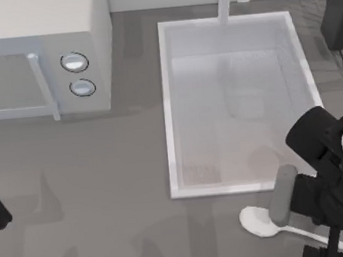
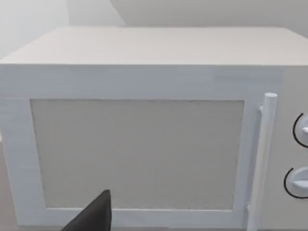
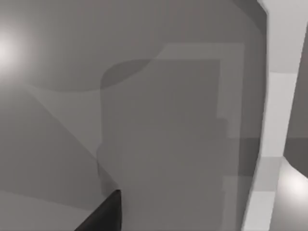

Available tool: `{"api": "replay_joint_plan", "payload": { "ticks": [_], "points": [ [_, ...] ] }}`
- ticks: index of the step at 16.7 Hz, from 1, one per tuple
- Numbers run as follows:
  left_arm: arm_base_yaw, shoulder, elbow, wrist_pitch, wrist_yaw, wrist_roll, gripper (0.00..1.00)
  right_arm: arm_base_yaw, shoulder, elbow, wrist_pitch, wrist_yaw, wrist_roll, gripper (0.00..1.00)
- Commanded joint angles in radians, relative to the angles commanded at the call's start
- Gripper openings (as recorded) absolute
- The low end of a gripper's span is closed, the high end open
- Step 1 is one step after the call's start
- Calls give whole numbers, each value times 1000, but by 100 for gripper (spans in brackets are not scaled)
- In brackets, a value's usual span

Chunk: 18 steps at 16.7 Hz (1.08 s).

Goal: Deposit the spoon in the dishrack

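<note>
- Two arms on my rig; the right one is at work at the table's lower right, the left one sits parked at the far left edge of the top view.
- Right gripper (image 1: 284, 195): from above I see one grey finger (image 1: 282, 196) lying over the counter just below the sink's front rim, its lower end over the spoon's bowl. Black arm links crowd in behind it. I cannot tell whether the pincer is spread or pinching; no second finger is clear to me.
- Spoon (image 1: 259, 222): lies flat on the grey counter (image 1: 104, 188) near the lower right corner, just in front of the sink. Pale oval bowl points left; thin handle runs right and slightly down, passing under the arm to a red-and-yellow tip at the picture's edge.
- Dishrack (image 1: 329, 6): thin dark wires and a dark slab at the upper right corner, beyond the sink, well apart from the spoon. Cut off by the frame.
- Sink (image 1: 168, 105): large white basin, centre-right, with a pale faucet post at its back rim.
- Microwave (image 1: 39, 62): upper left, door shut, two round knobs beside a vertical handle. The left wrist view faces its door squarely.
- Left gripper (image 2: 96, 214): a dark fingertip in its wrist view; pincer state I cannot tell.
- Right wrist view: grey surface, shadows, the spoon's white handle along one side.
</note>
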Motion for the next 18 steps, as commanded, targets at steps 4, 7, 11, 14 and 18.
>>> {"api": "replay_joint_plan", "payload": {
  "ticks": [4, 7, 11, 14, 18],
  "points": [
    [0, 0, 0, 0, 0, 0, 100, -7, -69, 70, -115, -12, 6, 0],
    [0, 0, 0, 0, 0, 0, 100, -14, -81, 182, -248, -12, 9, 0],
    [0, 0, 0, 0, 0, 0, 100, -13, -132, 398, -549, -12, 1, 0],
    [0, 0, 0, 0, 0, 0, 100, -11, -184, 562, -762, -12, -8, 0],
    [0, 0, 0, 0, 0, 0, 100, -13, -233, 697, -909, -13, -10, 0]
  ]
}}
